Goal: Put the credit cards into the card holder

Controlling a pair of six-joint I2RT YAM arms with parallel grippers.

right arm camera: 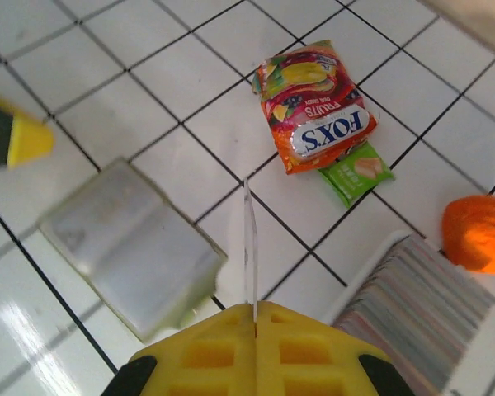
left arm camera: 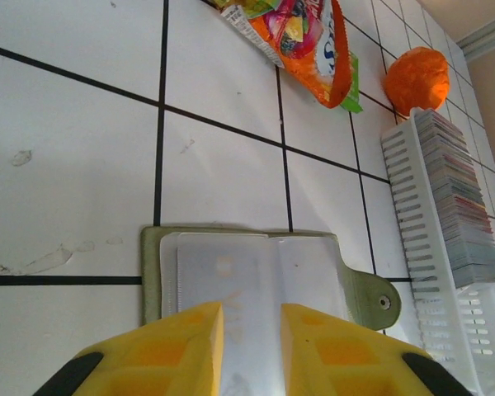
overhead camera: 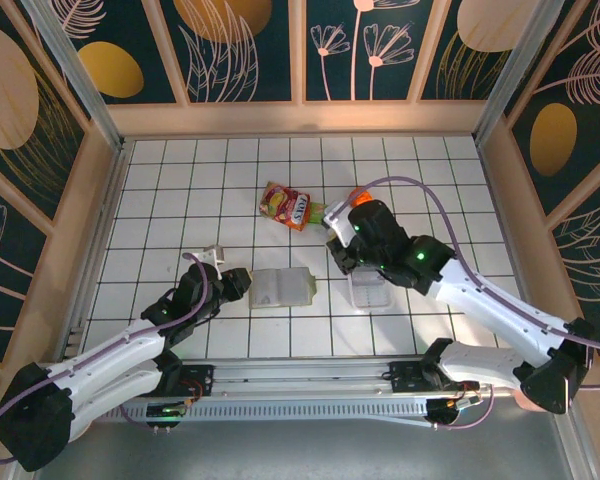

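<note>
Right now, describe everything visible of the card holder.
The card holder lies open and flat on the white tiled table, olive-green cover down, pale clear-plastic sleeves facing up and seemingly empty. A green closing tab with a metal snap sticks out on the side toward the slotted white tray, which it does not touch. The left gripper hangs open over its near edge; it is not touching it.
</note>
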